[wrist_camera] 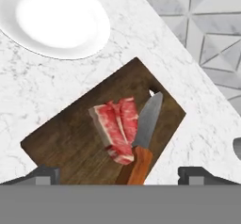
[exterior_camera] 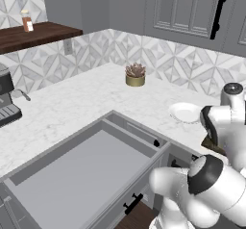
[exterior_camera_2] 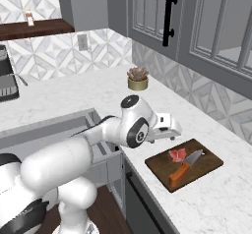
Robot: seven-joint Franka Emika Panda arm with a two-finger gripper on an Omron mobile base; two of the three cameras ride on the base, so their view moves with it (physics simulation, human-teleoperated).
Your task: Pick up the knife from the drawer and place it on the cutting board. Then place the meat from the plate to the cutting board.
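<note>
Gripper (wrist_camera: 119, 175) spread wide, holding nothing, hanging just above the cutting board (wrist_camera: 70, 138). Directly below, the meat (wrist_camera: 116, 128) lying flat near the board's middle, touching the knife (wrist_camera: 143, 138), blade toward one short edge, orange handle toward the opposite edge. Beyond the board, the plate (wrist_camera: 56, 18) bare and white on the counter (wrist_camera: 28, 91), off the board's far corner. Below the countertop, the drawer (exterior_camera: 81, 175) gaping open with a bare grey floor. Looks like both placements done. From here, best to lift straight up, fingertips kept clear of handle and steak, nothing nudged off the board's edge.
</note>
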